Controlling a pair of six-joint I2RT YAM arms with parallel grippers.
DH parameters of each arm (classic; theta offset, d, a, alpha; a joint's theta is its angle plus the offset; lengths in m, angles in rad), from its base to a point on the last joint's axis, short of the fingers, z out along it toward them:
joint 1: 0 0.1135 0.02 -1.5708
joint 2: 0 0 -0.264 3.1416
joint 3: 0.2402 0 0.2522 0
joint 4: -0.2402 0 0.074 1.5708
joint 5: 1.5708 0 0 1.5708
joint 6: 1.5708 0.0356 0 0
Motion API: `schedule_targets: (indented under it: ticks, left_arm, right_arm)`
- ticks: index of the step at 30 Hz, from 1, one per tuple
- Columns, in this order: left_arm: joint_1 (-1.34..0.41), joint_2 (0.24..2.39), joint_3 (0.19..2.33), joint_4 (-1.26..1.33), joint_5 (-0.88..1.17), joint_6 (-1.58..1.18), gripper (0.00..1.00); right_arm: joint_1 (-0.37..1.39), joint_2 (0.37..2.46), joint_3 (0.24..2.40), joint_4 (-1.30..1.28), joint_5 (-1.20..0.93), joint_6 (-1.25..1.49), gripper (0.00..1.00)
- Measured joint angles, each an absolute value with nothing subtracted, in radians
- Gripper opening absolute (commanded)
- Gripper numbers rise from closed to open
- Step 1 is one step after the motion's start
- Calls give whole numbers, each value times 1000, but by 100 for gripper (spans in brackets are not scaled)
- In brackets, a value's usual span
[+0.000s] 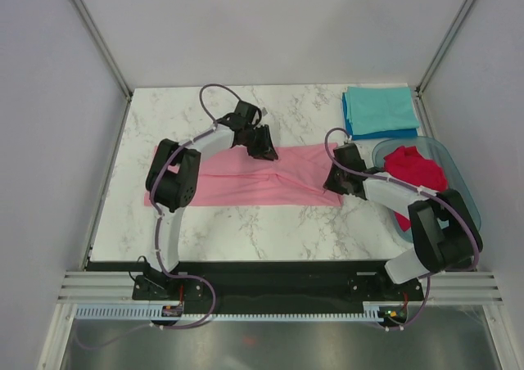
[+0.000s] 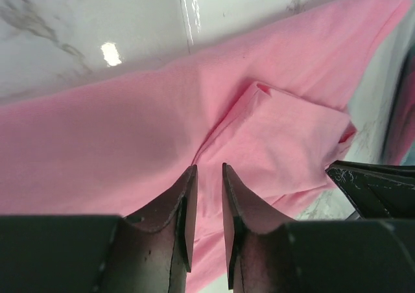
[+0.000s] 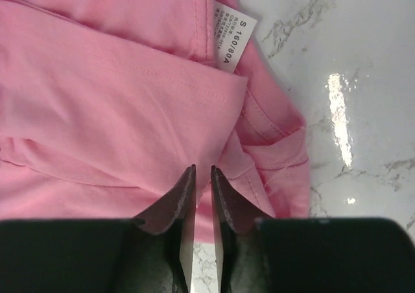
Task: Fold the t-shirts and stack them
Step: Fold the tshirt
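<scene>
The pink shirt (image 1: 246,188) lies spread across the middle of the table (image 1: 246,235), long from left to right. It is thin, soft and light cloth. It will sag and wrinkle when lifted and it keeps no shape alone, so I judge it best taken at two points of one edge at once, to keep that edge straight. Good places are the hem or the shoulder seams. The turned-in sleeve (image 2: 285,137) can open again if the cloth is pulled fast.

The left gripper (image 2: 207,168) is over the far edge of the shirt near its middle. The right gripper (image 3: 202,170) is at the right end, near the neck label (image 3: 232,37). On both, the jaws stand almost together with only a narrow slit. Whether they pinch a fold at the tips I cannot tell.

A teal and blue pile (image 1: 381,108) lies folded at the far right corner. The red shirt (image 1: 416,169) lies crumpled in the tub (image 1: 467,198) at the right.

The left arm covers the shirt's left part and the right arm covers its right end and a part of the tub. How many shirts are in the pile cannot be counted.
</scene>
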State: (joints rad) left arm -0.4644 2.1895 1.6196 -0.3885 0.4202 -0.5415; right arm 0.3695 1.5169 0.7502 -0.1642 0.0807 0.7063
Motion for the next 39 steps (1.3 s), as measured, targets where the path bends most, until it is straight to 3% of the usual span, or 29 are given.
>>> schedule_targets:
  ticks: [4, 15, 27, 33, 39]
  left_arm:
    - [-403, 2108, 1592, -395, 423, -542, 29]
    - [-87, 2008, 1415, -405, 437, -541, 27]
    - [-2, 1968, 1336, -475, 332, -542, 27]
    - [-2, 1722, 1336, -529, 261, -542, 31]
    - [-9, 1408, 1301, -480, 300, -543, 31]
  right_arm:
    - [369, 1482, 787, -220, 92, 710, 29]
    - [369, 1472, 801, -310, 81, 765, 27]
    - [370, 1526, 762, -277, 205, 735, 26]
    - [302, 1700, 925, -210, 224, 665, 25]
    - [260, 1974, 1258, -173, 202, 565, 25]
